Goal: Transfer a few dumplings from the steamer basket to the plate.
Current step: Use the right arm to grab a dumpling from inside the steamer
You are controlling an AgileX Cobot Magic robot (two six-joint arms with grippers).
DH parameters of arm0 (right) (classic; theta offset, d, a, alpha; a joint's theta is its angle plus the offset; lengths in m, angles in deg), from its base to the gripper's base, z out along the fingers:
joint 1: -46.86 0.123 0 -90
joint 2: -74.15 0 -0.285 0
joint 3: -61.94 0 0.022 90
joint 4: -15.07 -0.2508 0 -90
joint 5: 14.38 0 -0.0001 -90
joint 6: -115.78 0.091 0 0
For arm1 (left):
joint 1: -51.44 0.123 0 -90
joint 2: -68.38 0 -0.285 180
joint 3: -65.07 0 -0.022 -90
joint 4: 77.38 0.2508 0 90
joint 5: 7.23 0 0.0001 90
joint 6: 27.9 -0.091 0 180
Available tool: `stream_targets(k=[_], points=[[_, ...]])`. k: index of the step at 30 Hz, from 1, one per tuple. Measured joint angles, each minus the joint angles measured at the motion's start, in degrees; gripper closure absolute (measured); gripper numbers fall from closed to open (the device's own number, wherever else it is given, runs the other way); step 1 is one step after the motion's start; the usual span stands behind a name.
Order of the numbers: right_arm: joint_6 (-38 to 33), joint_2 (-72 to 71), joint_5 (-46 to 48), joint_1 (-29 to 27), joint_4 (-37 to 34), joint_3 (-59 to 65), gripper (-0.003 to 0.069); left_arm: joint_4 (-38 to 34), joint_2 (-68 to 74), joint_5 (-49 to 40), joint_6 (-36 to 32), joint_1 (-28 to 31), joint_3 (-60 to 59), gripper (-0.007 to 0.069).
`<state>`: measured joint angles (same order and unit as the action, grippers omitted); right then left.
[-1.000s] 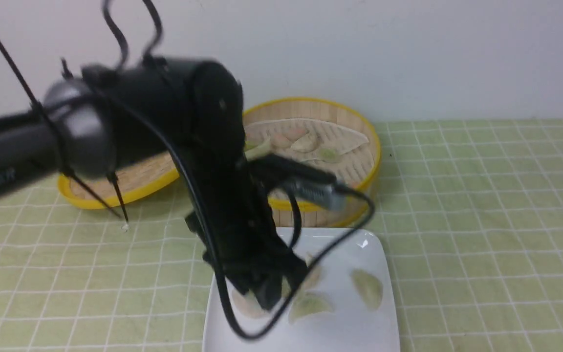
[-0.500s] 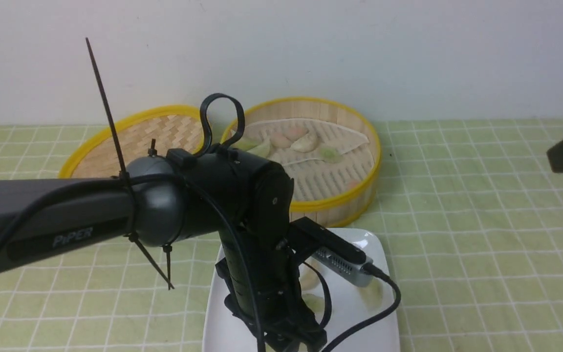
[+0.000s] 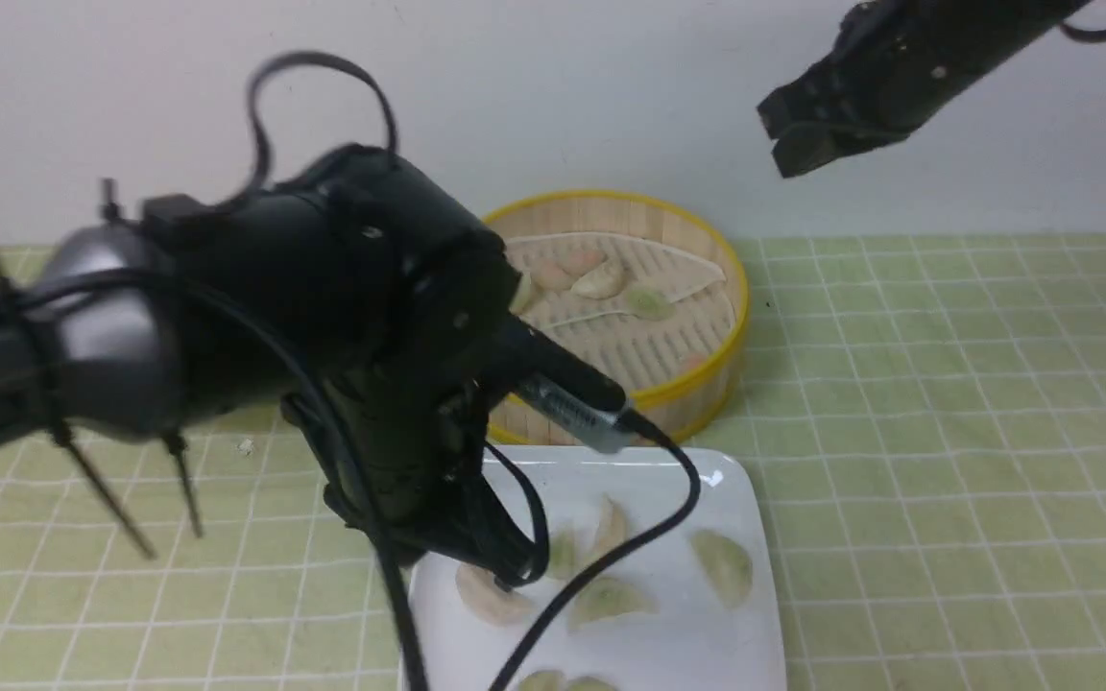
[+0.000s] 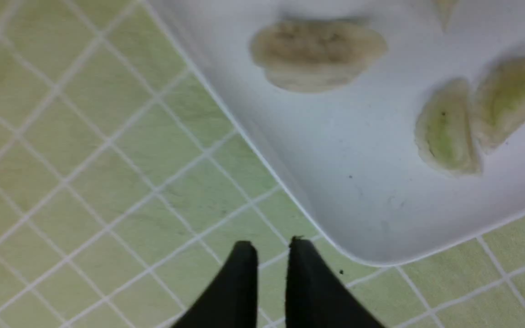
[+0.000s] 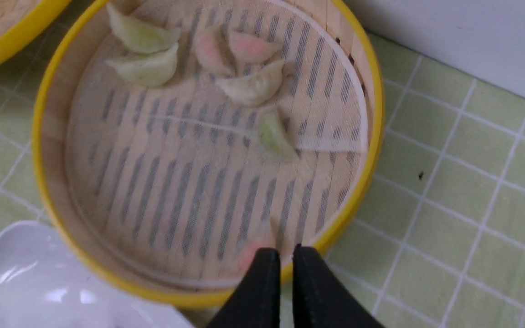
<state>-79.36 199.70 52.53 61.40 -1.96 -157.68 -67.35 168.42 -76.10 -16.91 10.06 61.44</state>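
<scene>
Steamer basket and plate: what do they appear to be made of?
Steamer basket: apparently bamboo, matte pale slats in wall and floor; the yellow rims could be painted or plastic. Plate: glossy white, smooth with bright highlights, likely ceramic or melamine; the look alone cannot settle which.

The steamer basket (image 5: 37,132) fills mid-frame. Six dumplings (image 5: 253,84) cluster in its upper part, and a seventh, pinkish one (image 5: 248,255) lies by the lower wall. At bottom centre the right gripper (image 5: 286,255) is empty, fingertips nearly together. The plate (image 5: 25,273) shows lower left.
</scene>
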Motion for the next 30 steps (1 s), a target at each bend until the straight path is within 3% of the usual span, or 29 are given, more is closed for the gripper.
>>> stream_targets(k=[9,11,16,20,24,27,30], points=[[-0.8,26.86,4.21,2.29,0.5,-28.02,0.0357,-1.18,-18.91,-1.75,5.95,0.0,-0.22,0.063],[-0.8,30.35,4.34,3.21,1.09,-31.38,0.0287,-1.24,-22.34,-2.0,6.94,0.0,-0.29,0.063],[-1.41,32.78,4.8,5.76,4.16,-32.22,0.0205,0.0,-28.44,-2.84,8.3,0.0,-0.29,0.063],[-1.46,33.84,4.42,7.36,7.61,-32.32,0.0206,1.99,-31.16,-2.91,9.84,0.0,-0.29,0.063],[-0.63,35.13,3.85,7.74,8.79,-32.35,0.0262,2.66,-32.45,-3.03,10.15,0.0,-0.29,0.063],[1.34,35.46,3.16,7.74,9.76,-32.91,0.0447,2.66,-33.01,-3.03,10.34,0.0,-0.29,0.063],[1.62,35.22,3.9,7.74,9.85,-33.22,0.048,2.66,-33.01,-3.03,10.34,0.0,-0.4,0.063]])
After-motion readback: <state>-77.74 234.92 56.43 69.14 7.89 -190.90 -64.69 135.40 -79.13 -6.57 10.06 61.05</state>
